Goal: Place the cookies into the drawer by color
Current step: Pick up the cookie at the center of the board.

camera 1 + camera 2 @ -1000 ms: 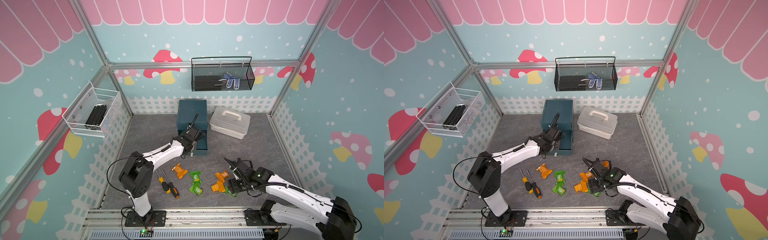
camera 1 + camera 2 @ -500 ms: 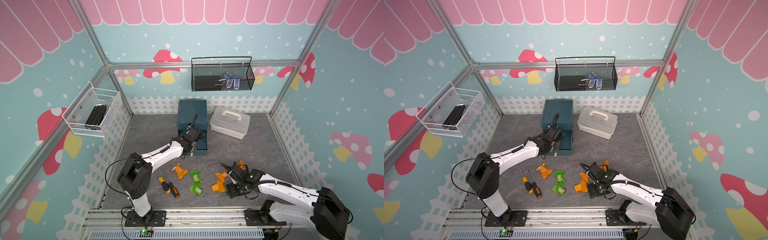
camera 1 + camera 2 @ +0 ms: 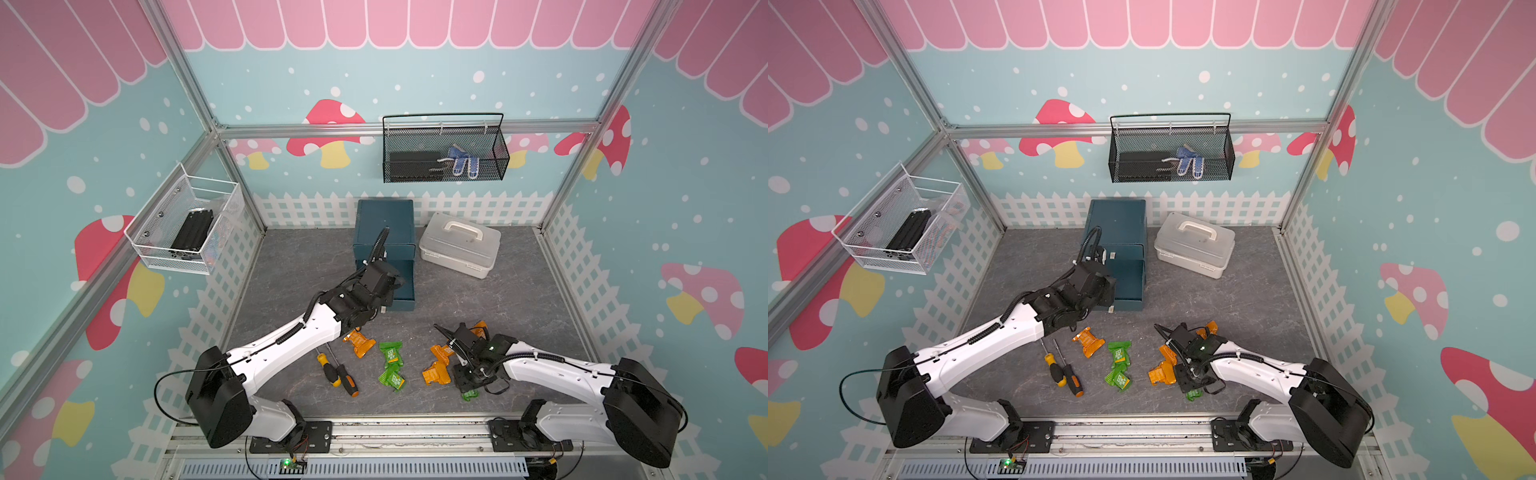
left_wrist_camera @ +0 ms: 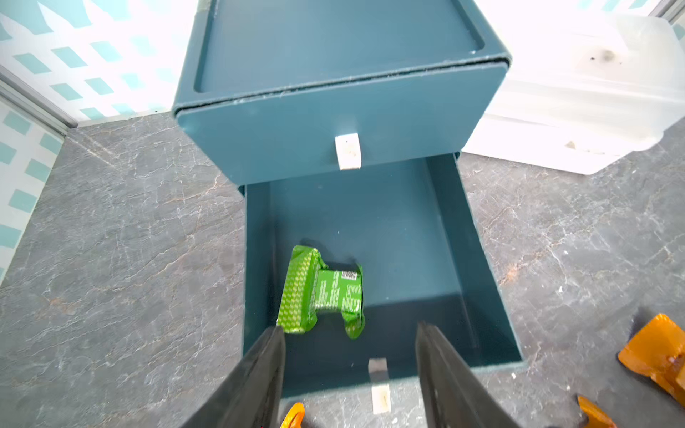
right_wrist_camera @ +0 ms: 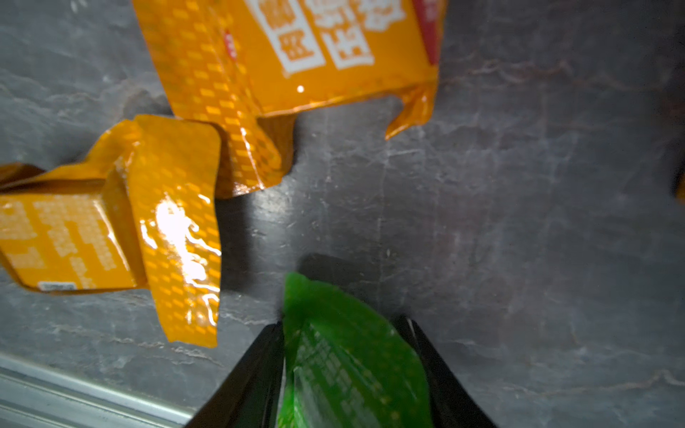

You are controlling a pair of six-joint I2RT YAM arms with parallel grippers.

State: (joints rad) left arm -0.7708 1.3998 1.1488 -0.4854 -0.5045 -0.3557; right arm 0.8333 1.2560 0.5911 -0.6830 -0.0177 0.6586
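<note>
The teal drawer [image 3: 384, 224] stands at the back with its bottom drawer [image 4: 478, 296] pulled out. One green cookie [image 4: 322, 292] lies inside it. My left gripper [image 4: 349, 328] hangs open over the drawer's front edge, holding nothing, and also shows in a top view [image 3: 395, 282]. My right gripper [image 5: 343, 323] is down at the front of the floor, closing on another green cookie [image 5: 352, 370], whose end peeks out below the jaws [image 3: 468, 395]. Loose on the floor lie orange cookies [image 3: 358, 343] [image 3: 435, 374] [image 3: 480, 328] and two green cookies [image 3: 390, 353] [image 3: 392, 379].
Two screwdrivers [image 3: 338, 372] lie left of the green cookies, near my left arm. A pale grey case [image 3: 459, 245] sits right of the drawer. A black mesh basket [image 3: 444, 153] hangs on the back wall and a white one [image 3: 187, 226] on the left wall. A metal rail [image 5: 74, 392] runs along the front.
My right gripper has dropped toward the front edge and is closing on the green cookie. My left arm has risen over the drawer.
</note>
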